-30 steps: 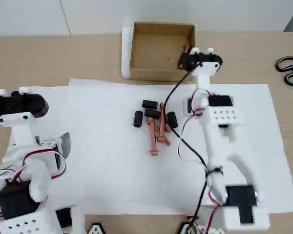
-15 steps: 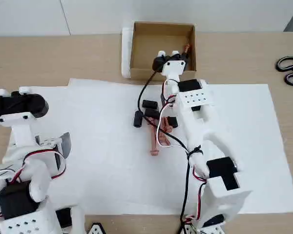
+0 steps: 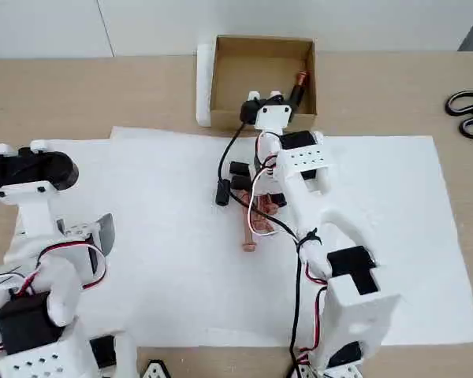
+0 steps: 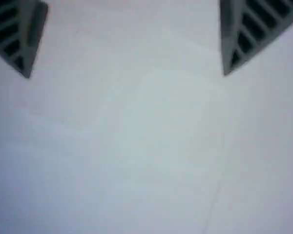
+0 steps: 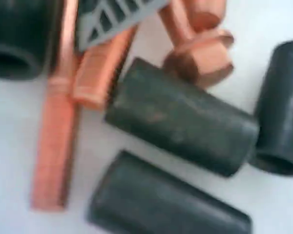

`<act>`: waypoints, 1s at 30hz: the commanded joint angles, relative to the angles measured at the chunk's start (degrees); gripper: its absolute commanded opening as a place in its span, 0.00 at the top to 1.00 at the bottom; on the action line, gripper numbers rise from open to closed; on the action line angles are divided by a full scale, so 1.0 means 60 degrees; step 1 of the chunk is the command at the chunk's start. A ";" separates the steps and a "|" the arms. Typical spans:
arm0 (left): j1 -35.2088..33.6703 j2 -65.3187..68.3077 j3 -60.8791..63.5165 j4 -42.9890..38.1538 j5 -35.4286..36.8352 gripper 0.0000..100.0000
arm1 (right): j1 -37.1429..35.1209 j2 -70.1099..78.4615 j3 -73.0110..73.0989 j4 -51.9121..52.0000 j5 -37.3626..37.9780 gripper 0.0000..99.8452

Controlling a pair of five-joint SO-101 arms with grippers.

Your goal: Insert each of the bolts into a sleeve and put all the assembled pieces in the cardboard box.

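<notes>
**Loose parts heaped beside the box, one piece inside**

The bolts [image 3: 255, 214] and sleeves [image 3: 240, 168] lie in a tangled heap on the white sheet [image 3: 158, 236], near the cardboard box [image 3: 211, 79], on its side facing the arms. The bolts look like small, stiff, copper-coloured metal. They are probably light, smooth and apt to roll, so a pinch across the shank close to the head should leave the tip free for threading. The sleeves are short dark tubes that seem firm and round enough to roll away. A hold across the outer wall at mid-length would keep the bore open. Several parts touch or overlap, so lifting one may drag its neighbours.

The box holds one assembled piece [image 3: 298, 85], which leans in its right-hand corner.

The right gripper [image 5: 115, 17] hangs just above the heap, near the box; whether it is apart or together I cannot tell. The left gripper [image 4: 127, 58] sits well apart from the box over bare sheet, spread wide and holding nothing.
</notes>
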 commanded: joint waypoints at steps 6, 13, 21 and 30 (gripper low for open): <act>-0.0015 -0.0103 -0.0315 0.0044 -0.0029 0.76 | 0.0037 0.0154 -0.0205 -0.0183 -0.0073 0.84; -0.0029 -0.0103 -0.0315 0.0044 -0.0029 0.76 | 0.0227 0.0154 -0.0161 -0.0110 -0.0044 0.85; -0.0029 -0.0103 -0.0315 0.0044 -0.0029 0.76 | 0.0652 0.0095 -0.0249 0.0198 0.0147 0.85; 0.0000 -0.0103 -0.0315 0.0044 -0.0029 0.76 | 0.0667 0.0095 -0.0645 0.0769 0.0366 0.85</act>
